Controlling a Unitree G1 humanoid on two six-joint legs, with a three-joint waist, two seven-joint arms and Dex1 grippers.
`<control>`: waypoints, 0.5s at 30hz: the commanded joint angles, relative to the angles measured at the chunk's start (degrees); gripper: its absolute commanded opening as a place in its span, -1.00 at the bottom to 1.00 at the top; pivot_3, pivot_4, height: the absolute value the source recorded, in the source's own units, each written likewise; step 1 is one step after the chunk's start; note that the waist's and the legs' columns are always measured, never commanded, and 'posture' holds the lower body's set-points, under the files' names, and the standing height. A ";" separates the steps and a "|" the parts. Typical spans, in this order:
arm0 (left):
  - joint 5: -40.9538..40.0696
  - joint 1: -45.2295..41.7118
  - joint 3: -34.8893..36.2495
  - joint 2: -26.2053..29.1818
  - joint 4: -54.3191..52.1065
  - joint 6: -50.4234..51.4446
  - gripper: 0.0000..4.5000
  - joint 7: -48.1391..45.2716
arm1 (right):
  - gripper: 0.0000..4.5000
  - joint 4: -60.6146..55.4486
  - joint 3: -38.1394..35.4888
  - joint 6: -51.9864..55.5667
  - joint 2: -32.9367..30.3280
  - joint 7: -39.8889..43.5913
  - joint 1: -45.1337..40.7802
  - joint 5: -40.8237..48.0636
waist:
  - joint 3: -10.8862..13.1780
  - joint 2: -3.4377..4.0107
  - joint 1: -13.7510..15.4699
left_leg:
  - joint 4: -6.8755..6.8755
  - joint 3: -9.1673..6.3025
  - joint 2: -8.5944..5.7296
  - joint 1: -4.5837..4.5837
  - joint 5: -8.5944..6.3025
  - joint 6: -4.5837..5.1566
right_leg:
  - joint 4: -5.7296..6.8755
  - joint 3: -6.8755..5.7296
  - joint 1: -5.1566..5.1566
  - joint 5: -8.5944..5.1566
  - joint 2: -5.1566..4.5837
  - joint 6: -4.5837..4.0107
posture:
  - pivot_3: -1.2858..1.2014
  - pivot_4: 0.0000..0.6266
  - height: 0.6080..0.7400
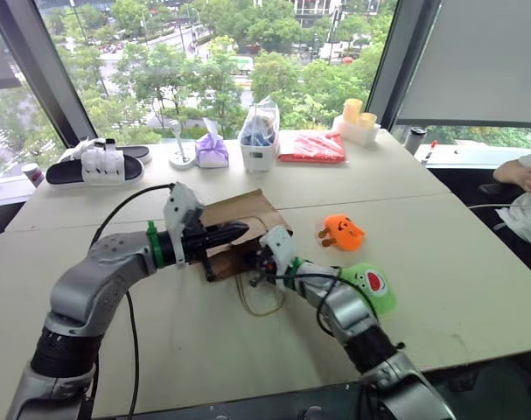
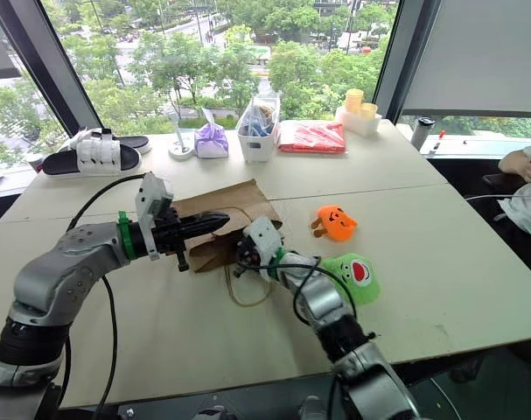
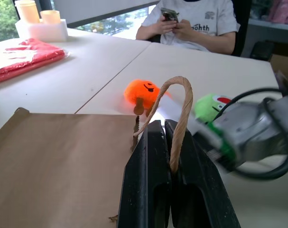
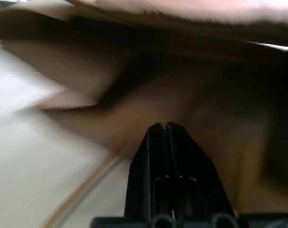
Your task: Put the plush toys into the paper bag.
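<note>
Lying flat on the pale table (image 1: 475, 289), the paper bag (image 1: 239, 214) has its near edge lifted where the left gripper (image 3: 163, 124) pinches one string handle (image 3: 179, 102); the two black fingers are pressed together on the cord, which loops up above them. A second handle (image 1: 263, 302) trails as a loop on the tabletop just in front of the bag. The right gripper (image 4: 164, 125) has its fingers closed on nothing, tips pointing into the shadowed brown mouth of the bag. The orange plush toy (image 1: 343, 232) sits on the table to the right of the bag, apart from it. The green plush toy (image 1: 372, 284), with its red patch up, lies nearer, just beside the right forearm. Across the table's far side stand a pair of sandals (image 1: 94, 164), a white tub (image 1: 259, 149), a red packet (image 1: 311, 147) and a purple pouch (image 1: 212, 150)
</note>
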 commanded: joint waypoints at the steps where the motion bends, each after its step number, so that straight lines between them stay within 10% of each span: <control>1: -4.53 -5.35 5.85 -1.27 -1.51 2.22 -0.98 5.23 | -1.00 5.97 -0.39 -3.74 2.17 -2.99 -2.22 -2.57 | 0.00 0.00 0.12 | 0.00 -0.02 -0.01 -0.01 0.01 -0.02 | 0.00 0.00 0.00 0.00 0.00 0.00 | 0.03 -0.52 1.00; 9: -5.12 -18.79 11.77 -0.88 6.14 1.43 -0.98 11.06 | -1.00 4.59 -0.27 -4.53 1.55 0.99 0.30 -3.06 | -0.03 -0.02 -0.91 | -0.08 -0.08 -0.04 0.05 0.06 -0.11 | 0.01 -0.06 0.03 0.02 0.01 -0.02 | 0.03 -0.52 1.00; 15: -6.20 -7.29 7.72 -3.13 -1.41 2.83 -0.98 10.33 | -1.00 -3.16 -2.65 -1.13 -0.70 2.84 2.21 -1.51 | -0.04 0.01 -1.44 | -0.11 -0.06 -0.04 0.03 0.06 -0.12 | -0.02 -0.02 0.01 0.02 0.00 -0.02 | 0.03 -0.52 1.00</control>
